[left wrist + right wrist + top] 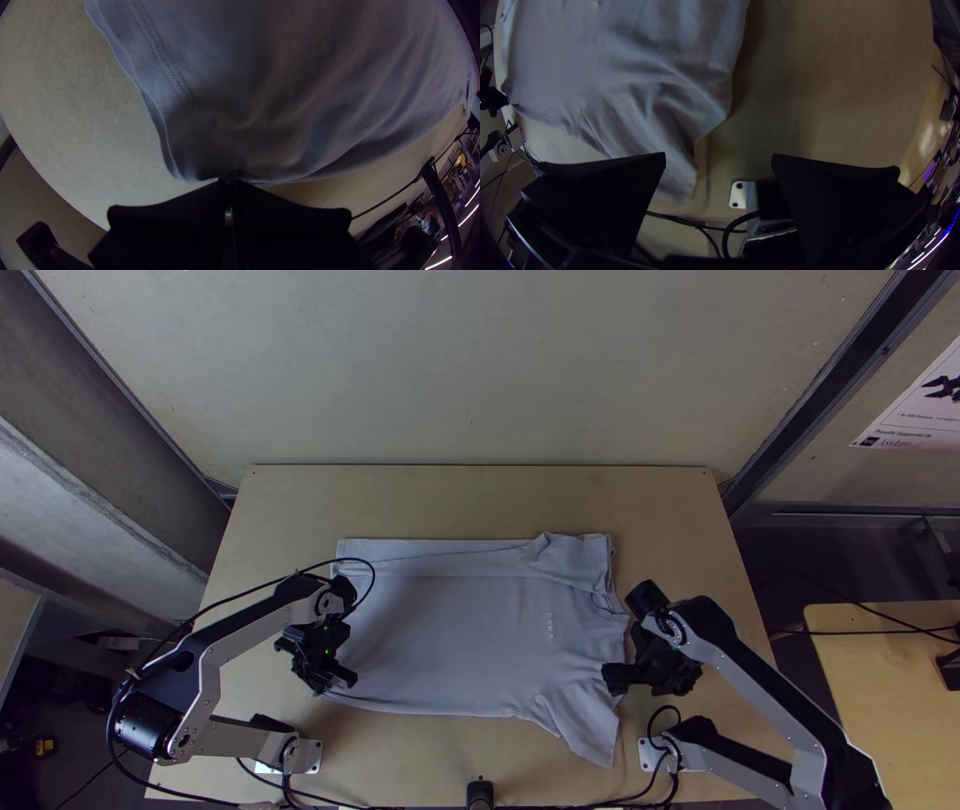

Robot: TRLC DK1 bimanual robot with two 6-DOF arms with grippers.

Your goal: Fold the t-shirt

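Observation:
The light grey t-shirt point(450, 640) lies spread on the table, its far long side folded over in a strip, with one sleeve point(590, 725) pointing toward the near edge. At the shirt's near left corner is my left gripper point(345, 682). In the left wrist view the left gripper point(230, 182) is shut on the hem corner of the t-shirt point(300, 90). My right gripper point(612, 682) is beside the sleeve end of the shirt. The right wrist view has the right gripper point(719, 157) open, its fingers apart near the sleeve point(675, 175).
Bare wooden table point(480, 500) stretches beyond the shirt and to both sides. Black cables point(560, 807) run along the near edge, by a white mounting plate point(740, 195). A second table point(880, 670) stands at the right.

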